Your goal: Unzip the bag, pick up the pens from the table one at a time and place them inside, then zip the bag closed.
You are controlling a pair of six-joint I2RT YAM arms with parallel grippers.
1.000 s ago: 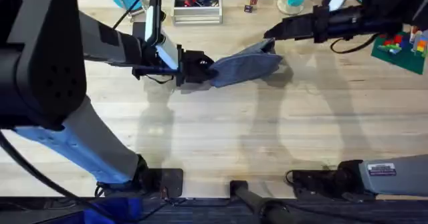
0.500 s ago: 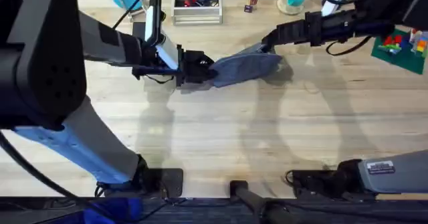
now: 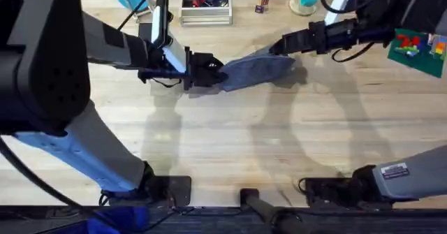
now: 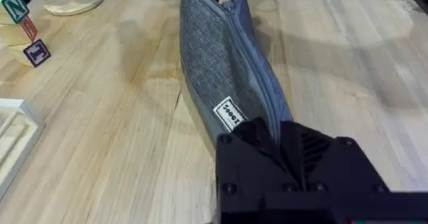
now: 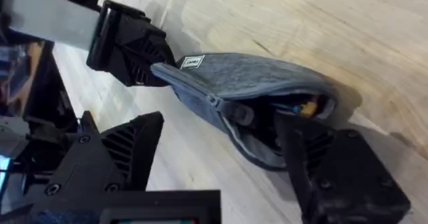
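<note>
1. A blue-grey bag (image 3: 255,69) lies on the pale wooden table (image 3: 230,136), toward twelve o'clock.
2. The left gripper (image 3: 209,72) clamps its nine o'clock end.
3. The right gripper (image 3: 278,47) meets its three o'clock end.

**Hidden ends and cut-off edges**

In the overhead view the bag's (image 3: 255,69) left end is covered by the left gripper (image 3: 213,71). Its far end is partly covered by a black fingertip just inside the top edge of the left wrist view. Inside the mouth, an orange-tipped object (image 5: 306,108) is too buried to identify. The green brick model (image 3: 421,47) runs off the right edge.
</note>
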